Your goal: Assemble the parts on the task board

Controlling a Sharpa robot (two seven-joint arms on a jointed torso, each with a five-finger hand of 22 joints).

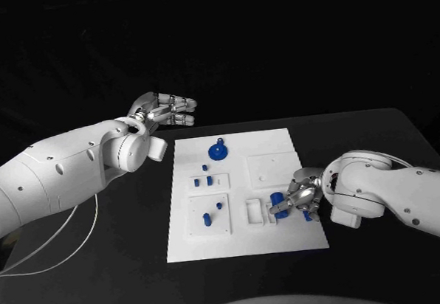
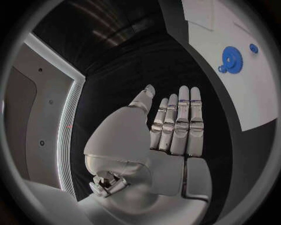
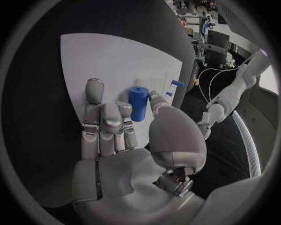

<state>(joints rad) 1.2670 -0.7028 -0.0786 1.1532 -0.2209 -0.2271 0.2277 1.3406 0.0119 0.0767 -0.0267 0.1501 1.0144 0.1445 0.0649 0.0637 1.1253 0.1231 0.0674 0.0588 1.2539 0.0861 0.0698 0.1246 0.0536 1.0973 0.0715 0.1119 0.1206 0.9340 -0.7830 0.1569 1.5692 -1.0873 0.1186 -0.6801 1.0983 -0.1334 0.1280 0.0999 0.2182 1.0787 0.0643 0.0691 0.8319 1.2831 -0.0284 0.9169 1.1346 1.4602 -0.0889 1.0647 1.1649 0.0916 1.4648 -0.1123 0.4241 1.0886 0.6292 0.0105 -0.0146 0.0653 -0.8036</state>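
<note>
Black tabletop (image 1: 106, 284) lay under everything we saw, with the white task board (image 1: 295, 240) at its middle as our landmark. Beyond the board's far left corner, off its surface, the left hand (image 1: 167, 110) hung above the bare tabletop; its fingers (image 2: 178, 124) were straight, side by side, holding nothing. At the board's near right part the right hand (image 1: 302, 198) reached in over the edge, and its fingers (image 3: 96, 122) and thumb were closing around an upright blue cylinder (image 3: 138, 103) on the white surface. We saw a blue gear (image 1: 219, 150) lying flat near the board's far edge, toward the left hand. Small blue pegs (image 1: 208, 181) stood on the board's left half, between the gear and the near edge.
</note>
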